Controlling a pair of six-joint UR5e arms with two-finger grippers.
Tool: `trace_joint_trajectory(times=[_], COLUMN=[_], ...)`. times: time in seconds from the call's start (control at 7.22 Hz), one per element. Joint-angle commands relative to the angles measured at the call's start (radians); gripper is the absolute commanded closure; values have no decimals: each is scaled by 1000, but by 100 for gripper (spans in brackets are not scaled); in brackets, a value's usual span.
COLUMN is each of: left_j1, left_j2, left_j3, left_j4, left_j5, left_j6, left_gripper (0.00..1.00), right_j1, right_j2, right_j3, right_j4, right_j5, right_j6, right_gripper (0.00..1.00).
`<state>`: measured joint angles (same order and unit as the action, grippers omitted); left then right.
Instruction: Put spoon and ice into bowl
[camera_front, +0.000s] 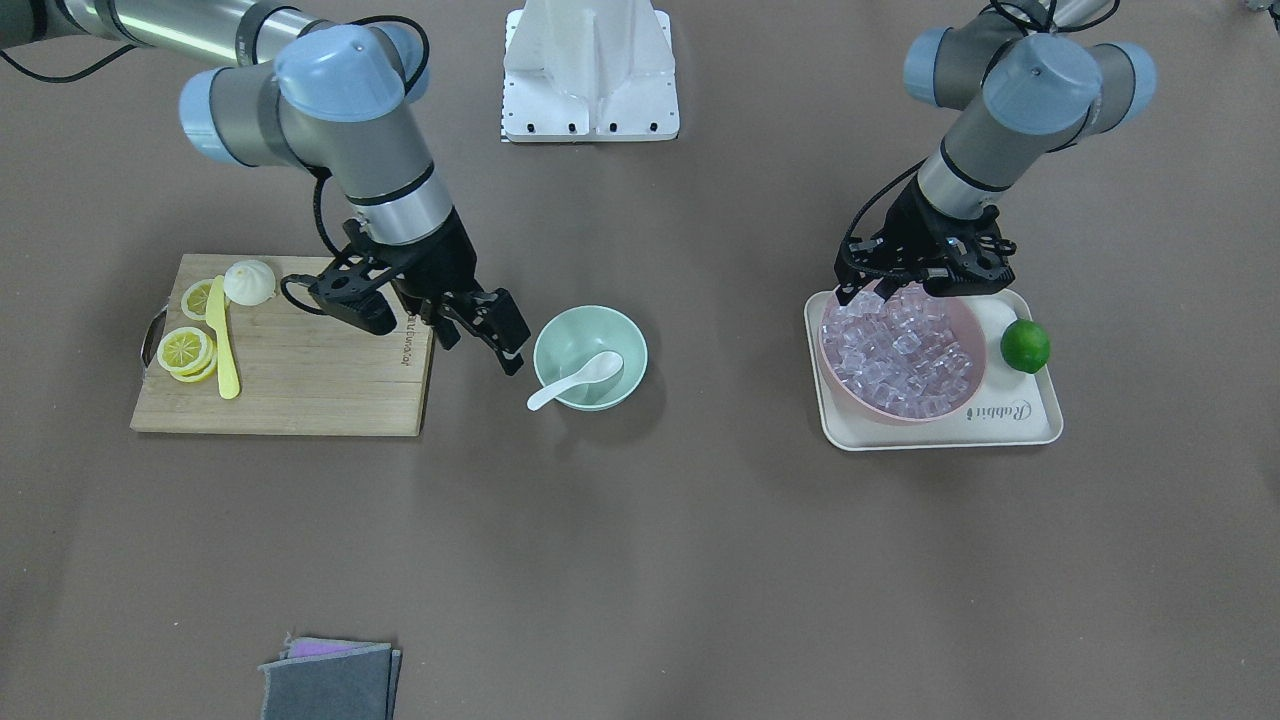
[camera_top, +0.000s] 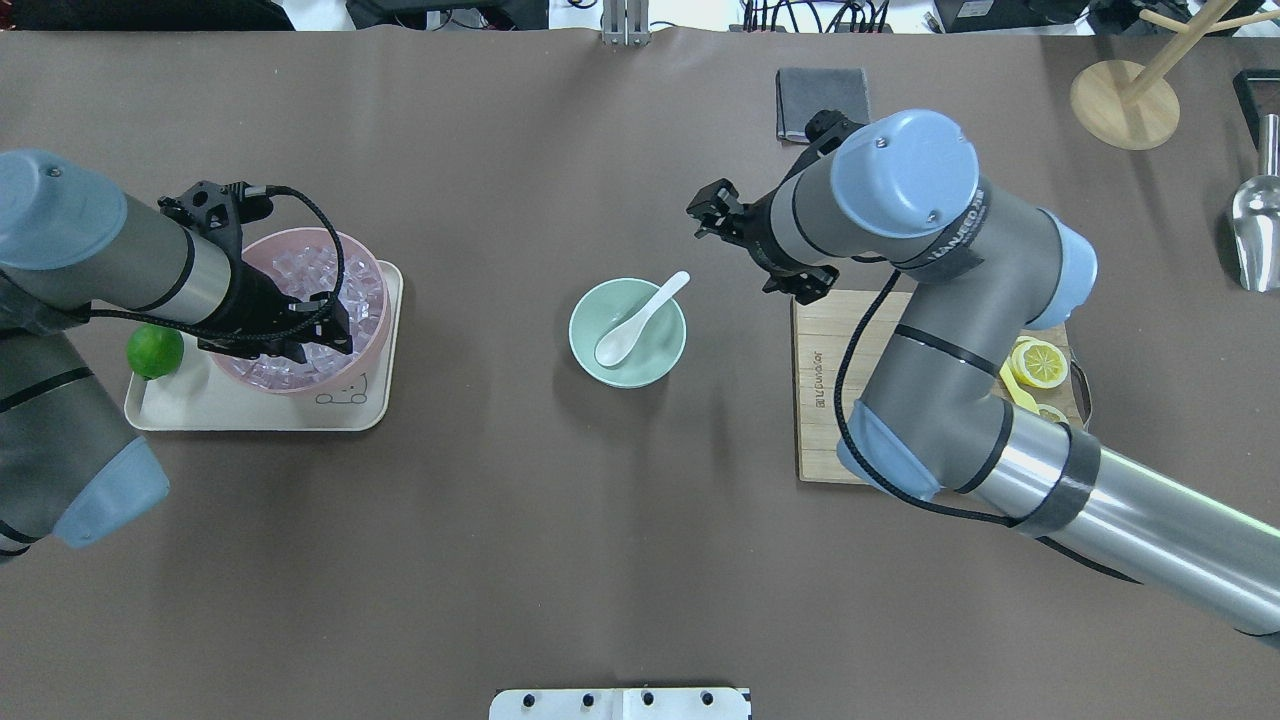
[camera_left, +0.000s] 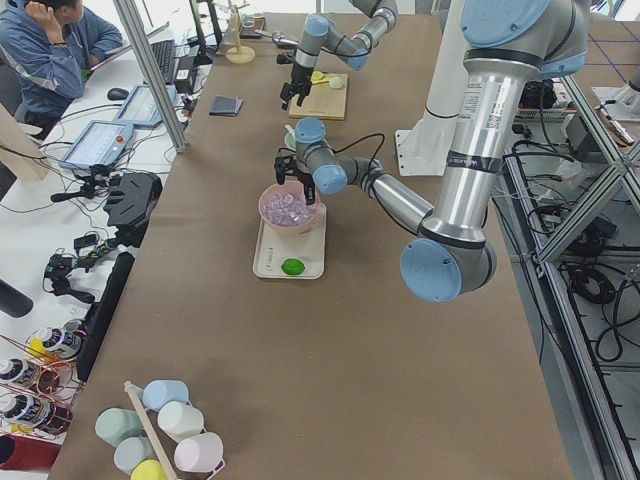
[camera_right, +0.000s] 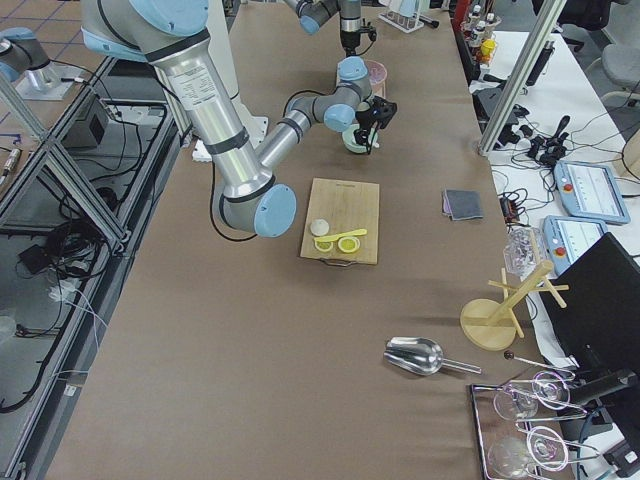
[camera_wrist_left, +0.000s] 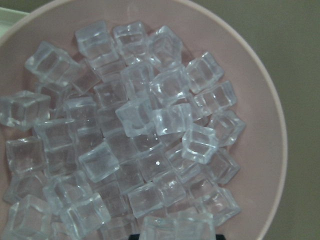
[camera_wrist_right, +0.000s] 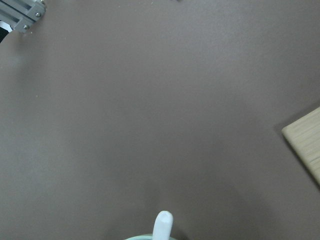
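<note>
The white spoon (camera_front: 580, 380) lies in the mint-green bowl (camera_front: 560, 330) at mid-table, scoop inside and handle over the rim; both show in the overhead view, spoon (camera_top: 640, 315) and bowl (camera_top: 650, 355). My right gripper (camera_front: 485, 345) is open and empty just beside this bowl, a little above the table (camera_top: 712, 215). The spoon's handle tip shows in the right wrist view (camera_wrist_right: 162, 221). Several clear ice cubes (camera_front: 900, 350) fill the pink bowl (camera_front: 880, 415). My left gripper (camera_front: 905, 290) is closed on ice cubes at the pink bowl.
The pink bowl and a lime (camera_front: 1025, 345) sit on a cream tray (camera_front: 1020, 415). A wooden cutting board (camera_front: 300, 380) holds lemon slices (camera_front: 185, 350), a yellow knife (camera_front: 225, 350) and a white bun (camera_front: 250, 282). A grey cloth (camera_front: 330, 680) lies near the operators' edge.
</note>
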<state>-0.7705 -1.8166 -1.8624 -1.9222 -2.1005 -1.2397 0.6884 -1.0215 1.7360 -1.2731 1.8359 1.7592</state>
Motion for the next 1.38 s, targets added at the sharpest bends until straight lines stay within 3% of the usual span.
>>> trace_joint_trajectory(times=[0.0,0.14,0.55,0.83,1.11,1.25], left_j1=[-3,2,46,123,161,166], left_j2=[-134,-255,-470,-550,-625,-625], left_j3=[8,58,240,323,394,393], left_j4=[94,174,193,184,181,177], left_j5=[4,7,14,85,89,108], left_j6=[-3,-6,-7,-10,-36,-17], left_gripper=[100,100,100,100,100,3], right_j1=[87,120,251,328,362,382], right_j2=[-81,-125,-248,-304,-312,-339], right_j3=[46,66,96,88,65,65], right_j4=[1,1,4,1,-2,3], right_j5=[104,140,268,319,335,347], right_j6=[-93,-148,-372,-534,-584,-639], right_gripper=[0,0,0,0,0,0])
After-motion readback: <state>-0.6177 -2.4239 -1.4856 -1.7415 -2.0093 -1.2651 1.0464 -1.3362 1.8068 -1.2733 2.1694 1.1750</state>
